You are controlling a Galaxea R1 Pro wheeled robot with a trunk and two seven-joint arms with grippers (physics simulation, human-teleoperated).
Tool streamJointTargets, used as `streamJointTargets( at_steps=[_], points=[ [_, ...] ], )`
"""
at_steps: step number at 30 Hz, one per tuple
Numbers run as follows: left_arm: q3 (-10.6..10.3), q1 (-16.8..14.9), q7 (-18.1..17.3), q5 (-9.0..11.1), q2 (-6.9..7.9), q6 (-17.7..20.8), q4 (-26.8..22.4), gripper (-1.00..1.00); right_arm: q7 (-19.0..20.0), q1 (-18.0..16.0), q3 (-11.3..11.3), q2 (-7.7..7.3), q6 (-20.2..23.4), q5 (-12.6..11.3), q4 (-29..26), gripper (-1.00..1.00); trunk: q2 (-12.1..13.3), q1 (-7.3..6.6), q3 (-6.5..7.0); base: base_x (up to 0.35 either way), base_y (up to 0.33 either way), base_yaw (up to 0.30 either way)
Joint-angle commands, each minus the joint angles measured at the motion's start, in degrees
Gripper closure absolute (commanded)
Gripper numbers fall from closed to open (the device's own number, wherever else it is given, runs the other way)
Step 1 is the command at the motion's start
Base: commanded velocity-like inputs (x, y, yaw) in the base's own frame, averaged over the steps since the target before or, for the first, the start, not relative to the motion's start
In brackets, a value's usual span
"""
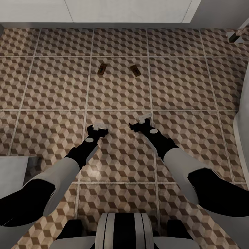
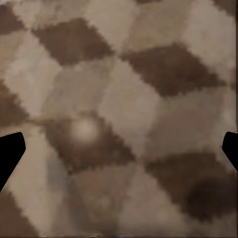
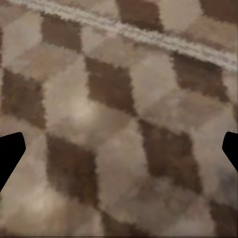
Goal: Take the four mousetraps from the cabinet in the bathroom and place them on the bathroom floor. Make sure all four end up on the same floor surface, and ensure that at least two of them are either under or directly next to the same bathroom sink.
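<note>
Both claws, left (image 1: 98,127) and right (image 1: 141,121), hang spread above bathroom floor (image 1: 52,83) near two mousetraps (image 1: 101,69).

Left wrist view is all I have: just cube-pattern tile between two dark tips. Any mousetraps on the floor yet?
Observer: Yes, the head view shows two mousetraps, one beside the other, on the same tile.
Operator: Near my tools?
Observer: No, they lie farther out than the left tool and right tool.
Operator: Carrying anything?
Observer: Both tools look open and empty over the bathroom floor.

Cube-patterned tile floor (image 1: 52,83); white wall (image 1: 121,10).
</note>
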Motion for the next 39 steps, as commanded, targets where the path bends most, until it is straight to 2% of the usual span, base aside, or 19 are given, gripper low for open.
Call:
streamJointTargets(
  at_steps=[1, 8, 13, 29, 39],
  points=[
    [-0.48, -0.05, 0.44, 0.46, -0.03, -0.21, 0.04, -1.00, 0.09, -0.03, -0.02, 0.00, -0.11, 0.33, 0.01, -1.00, -0.01, -0.01, -0.02, -0.042, 0.000, 0.000],
    [-0.52, -0.05, 0.48, 0.47, -0.78, -0.20, -0.03, -1.00, 0.09, -0.03, -0.02, -0.08, -0.11, 0.39, -0.14, -1.00, -0.01, -0.01, -0.02, -0.018, 0.000, 0.000],
    [-0.54, -0.05, 0.49, 0.49, -1.03, -0.20, -0.05, -1.00, 0.09, -0.03, -0.02, -0.81, -0.11, 0.36, -0.20, -1.00, -0.01, -0.01, -0.02, -0.003, 0.000, 0.000],
    [-0.54, -0.05, 0.49, 0.43, -1.16, -0.20, -0.10, -1.00, 0.15, -0.03, 0.06, -1.35, -3.92, 0.38, -0.35, -1.00, -0.01, -0.01, -0.02, 0.000, 0.000, 0.000],
    [-0.54, -0.05, 0.49, 0.43, -1.15, -0.20, -0.09, -1.00, 0.15, -0.03, 0.13, -1.37, -4.76, 0.33, -0.35, -1.00, -0.01, -0.01, -0.02, 0.000, 0.000, 0.000]
  ],
)
